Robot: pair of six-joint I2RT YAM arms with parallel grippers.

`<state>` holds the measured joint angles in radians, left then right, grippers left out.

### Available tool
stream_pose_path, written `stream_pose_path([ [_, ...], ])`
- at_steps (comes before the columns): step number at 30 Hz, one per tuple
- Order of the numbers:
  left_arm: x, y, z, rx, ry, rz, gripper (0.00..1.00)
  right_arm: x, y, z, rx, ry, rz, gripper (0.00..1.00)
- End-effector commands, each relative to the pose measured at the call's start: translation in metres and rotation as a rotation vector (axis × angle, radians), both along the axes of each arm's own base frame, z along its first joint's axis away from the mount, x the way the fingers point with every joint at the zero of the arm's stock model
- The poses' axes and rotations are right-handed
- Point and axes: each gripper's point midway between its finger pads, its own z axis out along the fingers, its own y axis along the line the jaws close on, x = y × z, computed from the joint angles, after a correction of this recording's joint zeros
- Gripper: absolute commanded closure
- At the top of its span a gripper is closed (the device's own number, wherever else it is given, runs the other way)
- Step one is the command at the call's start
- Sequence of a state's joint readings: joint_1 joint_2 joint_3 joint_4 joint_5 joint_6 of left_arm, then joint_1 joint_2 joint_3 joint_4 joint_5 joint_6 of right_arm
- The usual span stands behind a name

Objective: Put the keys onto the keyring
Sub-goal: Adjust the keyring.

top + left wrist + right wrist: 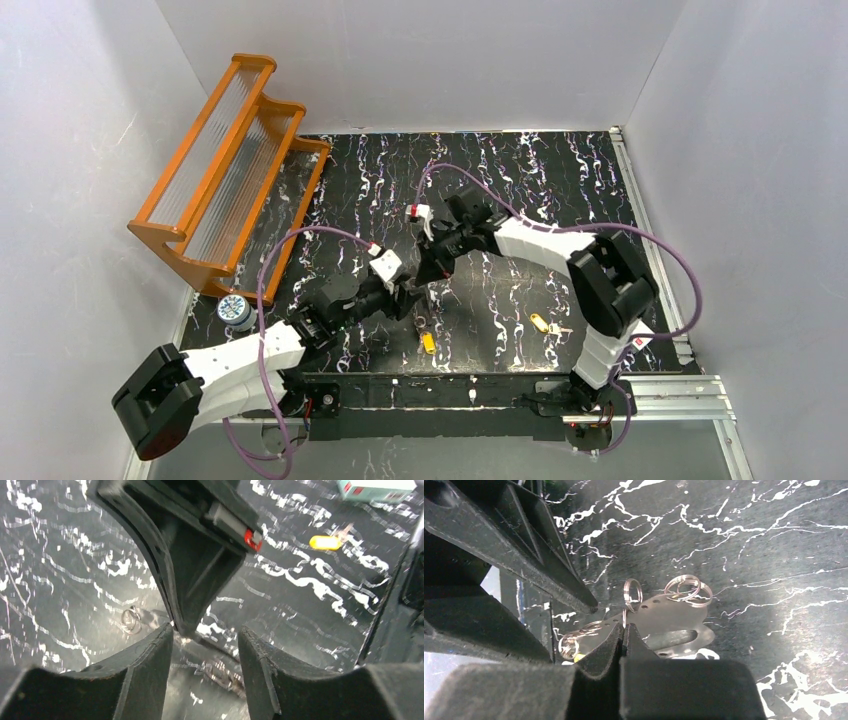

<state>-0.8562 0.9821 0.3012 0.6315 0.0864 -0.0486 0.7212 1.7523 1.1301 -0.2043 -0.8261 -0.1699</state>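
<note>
- Keyring (674, 619): my right hand (624, 630) is shut tight on its near end, low over the desk (774, 540).
- Axis: the long axis runs left–right in the right wrist view, with the free end pointing left.
- Left hand (205, 635): fingers apart, empty, beside the right.
- Nearer key (428, 342) and other key (540, 323): both lie loose on the desk.
- Technique: I judge it best to hold the clamp steady and take the nearer key by its head.

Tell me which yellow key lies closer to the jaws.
The middle key, right by the left jaws; the other key lies aside, near the right arm.
</note>
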Motion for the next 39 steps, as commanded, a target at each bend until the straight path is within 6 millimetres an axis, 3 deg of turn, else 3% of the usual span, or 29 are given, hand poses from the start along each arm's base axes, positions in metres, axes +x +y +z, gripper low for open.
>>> stream_pose_path([
  [1, 0.002, 0.021, -0.027, 0.137, 0.08, 0.044, 0.53, -0.003, -0.007, -0.018, -0.078, 0.042, 0.045, 0.99],
  [7, 0.0, 0.034, -0.04, 0.105, 0.14, -0.013, 0.57, -0.008, -0.017, -0.019, -0.024, -0.124, 0.132, 0.99],
  [20, -0.028, 0.008, -0.015, -0.014, -0.072, -0.344, 0.65, -0.031, -0.025, -0.036, -0.013, -0.303, 0.204, 0.99],
  [39, -0.04, 0.001, -0.027, 0.053, -0.196, -0.417, 0.72, -0.046, -0.028, -0.022, 0.082, -0.537, 0.246, 0.99],
])
